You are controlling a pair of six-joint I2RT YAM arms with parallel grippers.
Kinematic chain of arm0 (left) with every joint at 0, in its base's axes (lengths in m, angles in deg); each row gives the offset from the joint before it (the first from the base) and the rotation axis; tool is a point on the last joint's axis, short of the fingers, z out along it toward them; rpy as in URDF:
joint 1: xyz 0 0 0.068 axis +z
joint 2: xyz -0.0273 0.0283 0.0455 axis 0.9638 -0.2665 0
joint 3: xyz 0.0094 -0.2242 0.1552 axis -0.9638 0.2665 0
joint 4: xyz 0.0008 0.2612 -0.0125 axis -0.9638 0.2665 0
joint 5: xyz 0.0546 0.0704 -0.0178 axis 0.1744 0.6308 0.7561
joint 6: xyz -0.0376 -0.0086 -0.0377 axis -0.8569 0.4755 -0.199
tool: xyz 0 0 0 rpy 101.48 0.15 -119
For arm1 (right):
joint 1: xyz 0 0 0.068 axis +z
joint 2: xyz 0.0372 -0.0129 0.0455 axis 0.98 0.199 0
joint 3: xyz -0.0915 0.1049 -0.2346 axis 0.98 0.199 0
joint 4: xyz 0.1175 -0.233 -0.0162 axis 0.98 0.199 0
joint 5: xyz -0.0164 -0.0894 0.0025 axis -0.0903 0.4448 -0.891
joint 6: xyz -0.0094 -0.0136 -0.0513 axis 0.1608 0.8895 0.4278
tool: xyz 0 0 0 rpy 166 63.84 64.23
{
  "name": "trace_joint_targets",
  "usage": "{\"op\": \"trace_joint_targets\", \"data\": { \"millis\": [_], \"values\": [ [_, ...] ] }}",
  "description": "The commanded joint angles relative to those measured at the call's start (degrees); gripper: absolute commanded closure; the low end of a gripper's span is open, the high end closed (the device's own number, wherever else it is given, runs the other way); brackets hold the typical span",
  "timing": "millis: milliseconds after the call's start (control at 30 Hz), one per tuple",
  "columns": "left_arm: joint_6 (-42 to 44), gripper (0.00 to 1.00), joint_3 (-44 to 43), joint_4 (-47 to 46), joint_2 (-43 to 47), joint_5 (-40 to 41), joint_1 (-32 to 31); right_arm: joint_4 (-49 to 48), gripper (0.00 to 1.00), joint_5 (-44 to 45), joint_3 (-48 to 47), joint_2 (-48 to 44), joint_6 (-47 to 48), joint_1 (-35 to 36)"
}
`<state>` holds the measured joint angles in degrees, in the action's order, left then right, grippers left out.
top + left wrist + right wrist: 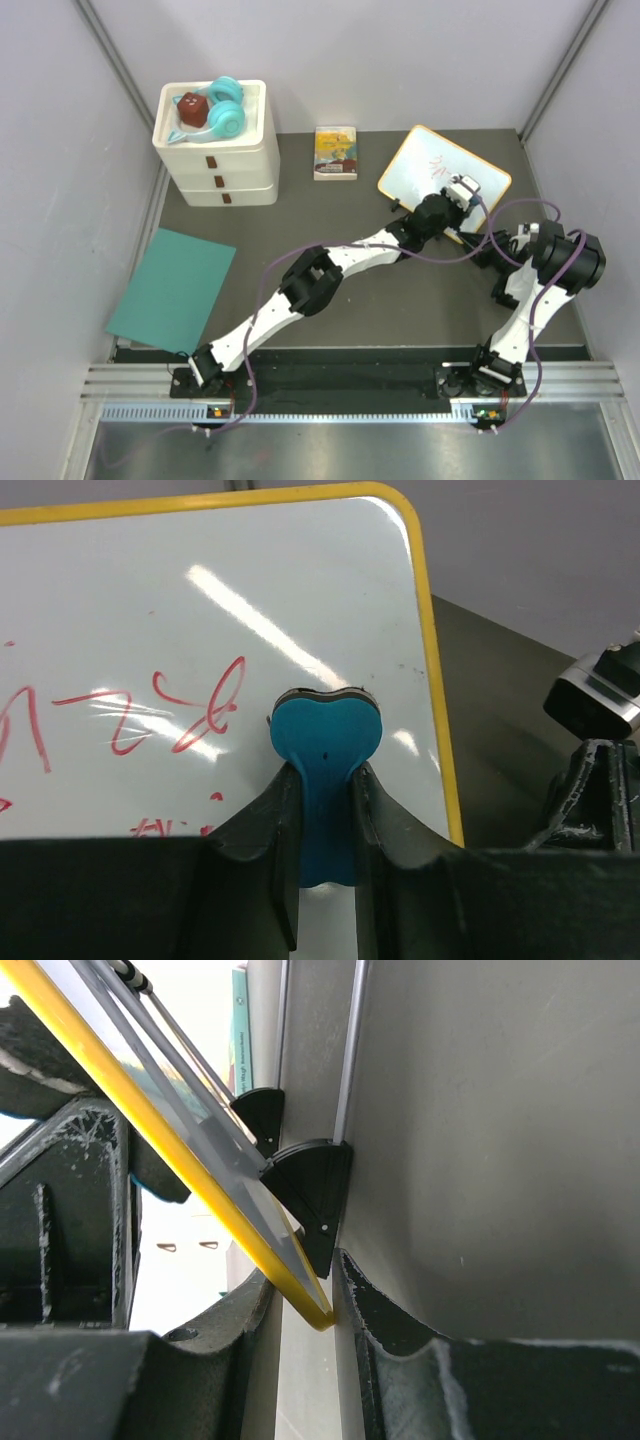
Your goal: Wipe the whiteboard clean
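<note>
The left gripper (322, 780) is clenched on a blue eraser (325, 730). The eraser's dark pad faces the board (150, 590) and seems pressed against it. It sits near the frame's right side, just beside the last of the red scribbles (180, 705), which run off to the left in the left wrist view.

The board is at the far right of the surface (400, 300), just right of a small book (335, 152), and it is propped at a tilt on black feet (310, 1175). The right gripper (305, 1300) has a corner of the yellow frame between its fingers. They look closed onto it, so we take this as a steadying hold.

We judge the wiping to be barely under way, since the scribbles are bold and unsmeared.

To do it well, we should:
- Keep the pad flat on the white face, not riding on one edge.
- Sweep leftward across the marks in long, overlapping passes with even pressure.
- Follow the board's tilt, so the pad neither lifts off nor digs in.
- Push only as hard as the right gripper can resist, because the feet may slide or the board may tip back.
- Stop each pass short of the frame, where the eraser could catch and twist in the grip.
- Cover the marks at the lower left, which are partly hidden from the left wrist camera.
</note>
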<state>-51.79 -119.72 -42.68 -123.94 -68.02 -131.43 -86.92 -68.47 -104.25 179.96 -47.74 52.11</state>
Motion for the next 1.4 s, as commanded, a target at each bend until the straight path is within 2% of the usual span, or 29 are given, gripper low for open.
{"op": "trace_joint_targets", "data": {
  "millis": [0,200,367,500,667,800,933,1000,1167,1300,1367],
  "values": [
    [1.54,1.0,4.56,0.95,1.75,7.76,4.41,-2.7,1.0,0.15,-0.07,0.17,-1.38,0.14],
    [-2.23,1.0,2.46,0.05,1.14,11.89,8.36,-2.97,1.0,-0.03,-0.07,0.26,-1.56,0.13],
    [-4.87,1.0,2.46,-0.48,1.14,10.76,10.39,-3.23,1.0,-0.03,-0.07,0.43,-1.56,0.13],
    [-7.93,1.0,2.28,-2.06,0.09,5.94,10.3,-3.32,1.0,-0.03,-0.07,0.52,-1.73,0.13],
    [-8.39,1.0,2.02,-8.63,-0.88,-0.13,8.19,-3.41,1.0,-0.03,-0.07,0.52,-1.82,0.13],
    [-10.06,1.0,-0.08,-11.99,-1.93,-7.95,6.44,-3.5,1.0,-0.03,-0.07,0.43,-1.82,0.13],
    [-4.36,1.0,-1.5,-8.93,-1.85,-10.6,4.15,-3.59,1.0,-0.03,0.02,0.52,-1.82,0.13],
    [-1.55,1.0,-0.27,-9.53,-1.15,-10.25,3.62,-3.76,1.0,0.06,0.1,0.43,-1.74,0.13],
    [-1.01,1.0,0.09,-14.01,-1.23,-8.24,2.92,-3.76,1.0,0.06,0.19,0.26,-1.74,0.13],
    [-1.09,1.0,-2.81,-12.35,-2.02,-0.25,3.7,-3.85,1.0,0.06,0.19,0.26,-1.73,0.13],
    [-2.49,1.0,-0.89,-12.35,-0.8,1.26,4.67,-3.94,1.0,0.06,0.19,0.35,-1.65,0.13]
  ]
}}
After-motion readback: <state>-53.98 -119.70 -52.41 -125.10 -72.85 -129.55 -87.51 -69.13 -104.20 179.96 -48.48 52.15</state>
